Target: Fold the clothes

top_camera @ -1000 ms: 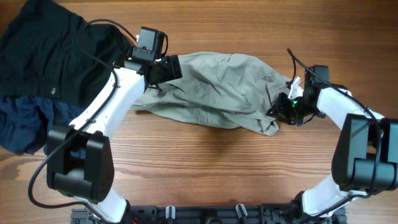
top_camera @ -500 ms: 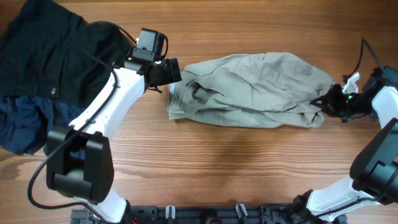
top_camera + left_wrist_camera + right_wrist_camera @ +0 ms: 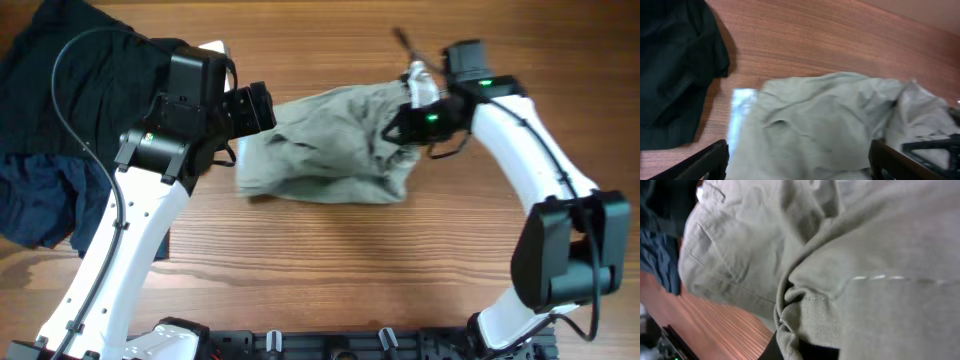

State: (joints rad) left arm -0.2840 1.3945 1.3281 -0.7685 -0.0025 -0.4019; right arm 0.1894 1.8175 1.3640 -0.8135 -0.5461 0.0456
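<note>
Right gripper has swung leftward, clamped on one end of the clothes, mid-table | left gripper hovers spread, empty | risk: unpinned left edge drags, fold bunches; blurred close-up, pinch maybe shallow

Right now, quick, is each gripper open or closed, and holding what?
Left gripper: open, holding nothing.
Right gripper: closed on a bunched fold of the khaki garment.

Overhead: right gripper fingertips are sitting buried in the clothes. Black garment and navy garment are running off the left edge, left arm covering part. Left wrist: blurring, left gripper, 2 fingers getting cropped at bottom. Right wrist: fabric filling frame.
</note>
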